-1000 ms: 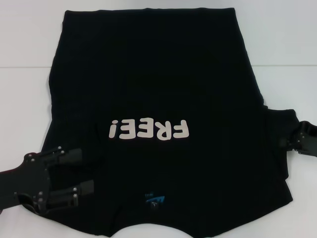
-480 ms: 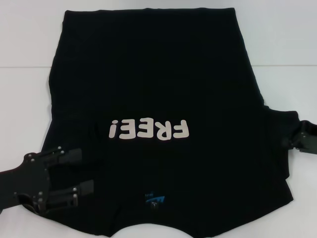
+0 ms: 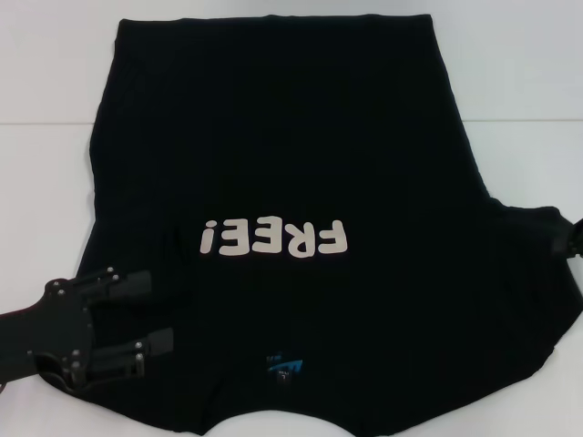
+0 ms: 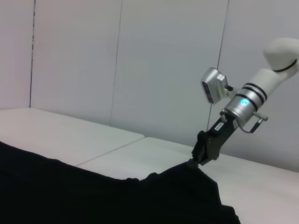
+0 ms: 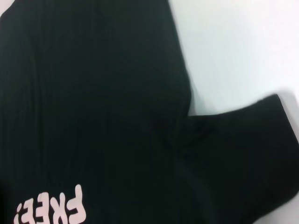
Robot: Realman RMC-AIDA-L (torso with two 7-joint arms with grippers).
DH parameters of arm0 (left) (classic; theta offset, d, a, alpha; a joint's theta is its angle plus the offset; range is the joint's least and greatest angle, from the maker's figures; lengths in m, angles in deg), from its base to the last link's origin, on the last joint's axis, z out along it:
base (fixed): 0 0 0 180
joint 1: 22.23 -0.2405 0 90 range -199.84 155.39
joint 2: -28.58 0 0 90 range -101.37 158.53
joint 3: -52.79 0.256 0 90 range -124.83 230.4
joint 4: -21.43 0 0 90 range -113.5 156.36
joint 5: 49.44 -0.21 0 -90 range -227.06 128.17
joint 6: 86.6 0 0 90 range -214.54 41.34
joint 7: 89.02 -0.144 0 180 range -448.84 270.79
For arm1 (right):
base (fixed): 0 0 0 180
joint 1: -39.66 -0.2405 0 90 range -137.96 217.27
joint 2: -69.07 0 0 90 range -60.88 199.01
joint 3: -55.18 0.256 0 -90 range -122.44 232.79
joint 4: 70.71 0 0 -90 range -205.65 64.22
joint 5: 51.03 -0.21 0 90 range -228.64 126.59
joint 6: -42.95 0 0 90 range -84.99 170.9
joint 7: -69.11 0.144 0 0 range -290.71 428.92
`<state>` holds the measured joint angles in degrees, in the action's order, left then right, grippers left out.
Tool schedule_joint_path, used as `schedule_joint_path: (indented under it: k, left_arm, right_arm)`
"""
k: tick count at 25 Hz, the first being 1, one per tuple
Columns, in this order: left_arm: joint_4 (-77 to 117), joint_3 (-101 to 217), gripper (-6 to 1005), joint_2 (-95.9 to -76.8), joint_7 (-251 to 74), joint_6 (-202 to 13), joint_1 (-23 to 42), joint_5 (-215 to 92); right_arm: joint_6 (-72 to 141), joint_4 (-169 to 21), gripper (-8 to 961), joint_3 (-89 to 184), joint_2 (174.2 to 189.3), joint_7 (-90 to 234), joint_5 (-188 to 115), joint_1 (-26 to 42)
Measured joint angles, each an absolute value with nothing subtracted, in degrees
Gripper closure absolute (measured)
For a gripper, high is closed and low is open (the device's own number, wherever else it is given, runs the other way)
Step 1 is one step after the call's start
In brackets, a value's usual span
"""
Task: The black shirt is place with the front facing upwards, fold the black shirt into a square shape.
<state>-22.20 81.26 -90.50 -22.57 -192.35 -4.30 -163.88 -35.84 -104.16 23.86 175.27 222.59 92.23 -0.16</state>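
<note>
Right hand (image 4: 198, 158) pinching black shirt (image 3: 282, 164) sleeve.

The head view looks steeply down from above at the white table (image 3: 510, 82), taking in nearly the whole black shirt (image 3: 273, 155). The left wrist view sits low near the table (image 4: 70, 135), facing level across the shirt (image 4: 93, 196) toward the right gripper (image 4: 202, 156) and a pale wall (image 4: 140, 56). The right wrist view looks down from close range at the shirt (image 5: 93, 102). The head view and the right wrist view share the cream lettering (image 3: 275, 240) (image 5: 51, 210).
</note>
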Motion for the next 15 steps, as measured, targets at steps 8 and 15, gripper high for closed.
schedule_joint_path:
  k: [8,15]
  left_arm:
    - [-22.2,81.2,198,-90.47,-22.6,-192.2,-4.3,-163.9]
    - [-22.0,81.3,198,-90.48,-22.5,-192.1,-4.3,-163.9]
  right_arm:
    - [-38.2,-106.2,906,23.1,174.95,220.7,92.5,-0.9]
    - [-39.8,-108.5,897,21.1,174.96,220.2,92.6,-1.6]
